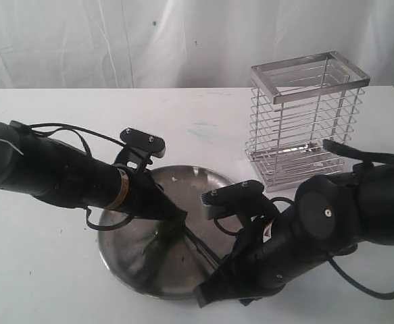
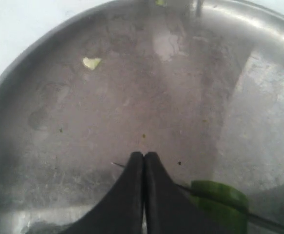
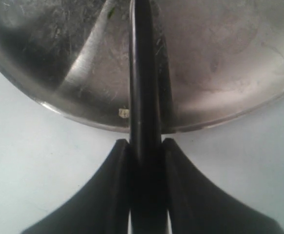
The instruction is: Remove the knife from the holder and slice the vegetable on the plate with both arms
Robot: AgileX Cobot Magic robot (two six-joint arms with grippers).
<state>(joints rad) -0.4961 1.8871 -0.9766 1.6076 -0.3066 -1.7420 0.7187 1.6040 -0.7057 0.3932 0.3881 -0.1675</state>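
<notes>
The steel plate (image 1: 126, 251) lies on the white table with the green chilli (image 1: 163, 233) near its middle. My left gripper (image 1: 178, 218) reaches over the plate and is shut, with nothing seen between its fingertips. In the left wrist view the left gripper (image 2: 144, 155) sits beside the chilli (image 2: 220, 196), and the thin knife (image 2: 266, 222) edge runs under the fingers and across the chilli. My right gripper (image 1: 209, 291) at the plate's near rim is shut on the knife (image 1: 202, 247). The right wrist view shows the right gripper (image 3: 145, 145) clamping the knife (image 3: 142, 73) handle over the plate (image 3: 219, 58).
The wire holder (image 1: 305, 121) stands upright behind the plate on the right, with no knife in it. A small pale green scrap (image 2: 91, 62) lies on the plate (image 2: 39, 87), and another scrap (image 3: 124, 113) sits near its rim. A white curtain hangs behind the table.
</notes>
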